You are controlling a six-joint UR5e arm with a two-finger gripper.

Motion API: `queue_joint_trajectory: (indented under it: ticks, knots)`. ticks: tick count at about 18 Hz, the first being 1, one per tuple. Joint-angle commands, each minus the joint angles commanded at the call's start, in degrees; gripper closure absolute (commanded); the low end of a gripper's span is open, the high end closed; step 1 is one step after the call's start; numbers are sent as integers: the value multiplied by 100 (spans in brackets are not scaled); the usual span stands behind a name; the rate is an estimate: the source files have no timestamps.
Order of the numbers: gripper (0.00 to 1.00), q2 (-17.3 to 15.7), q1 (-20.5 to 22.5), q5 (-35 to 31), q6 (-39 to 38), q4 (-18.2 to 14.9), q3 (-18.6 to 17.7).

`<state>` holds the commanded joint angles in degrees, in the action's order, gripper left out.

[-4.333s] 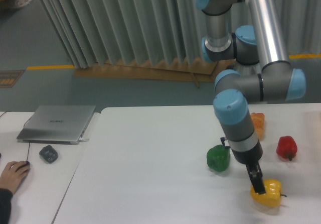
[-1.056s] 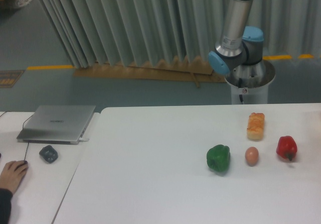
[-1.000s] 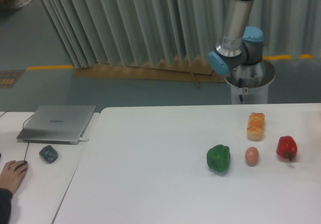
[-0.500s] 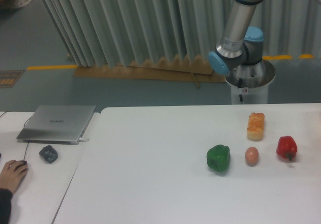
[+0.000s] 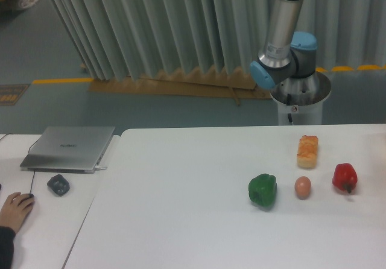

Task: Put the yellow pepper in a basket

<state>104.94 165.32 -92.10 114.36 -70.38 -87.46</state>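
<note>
White tabletop [image 5: 181,221] fills the near part of my view, and nothing yellow lies anywhere on it; the yellow pepper is not visible in this picture, and neither is any basket, so I judge both sit outside the frame, likely off to the right or above. Nearest on the left, a person's hand [image 5: 13,207] rests on what I take to be a mouse at the edge of a side desk, with a small dark grey object [image 5: 58,185] just beyond it and a closed silver laptop [image 5: 69,148] further back. On the right half of the table a green pepper [image 5: 263,190], a brownish egg [image 5: 303,187] and a red pepper [image 5: 344,177] stand in a loose row, each apart from its neighbour, with an orange bread-like piece [image 5: 307,151] just behind the egg. I read these as distractors laid out within easy reach of the arm. Behind the table edge the arm's base [image 5: 300,97] stands on its pedestal, and the silver link [image 5: 281,15] rises steeply out of the top of the frame. The gripper is out of sight, so I cannot tell whether its fingers are wide, narrow or holding the pepper. Pleated grey curtains [image 5: 151,22] close the back.
</note>
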Motion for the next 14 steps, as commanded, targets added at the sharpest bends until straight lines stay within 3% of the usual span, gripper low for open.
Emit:
queue_joint_trajectory:
  ticks: [2, 14]
  knots:
    - [0, -26, -70, 8, -19, -238, 36]
    - [0, -132, -281, 25, 34, -301, -17]
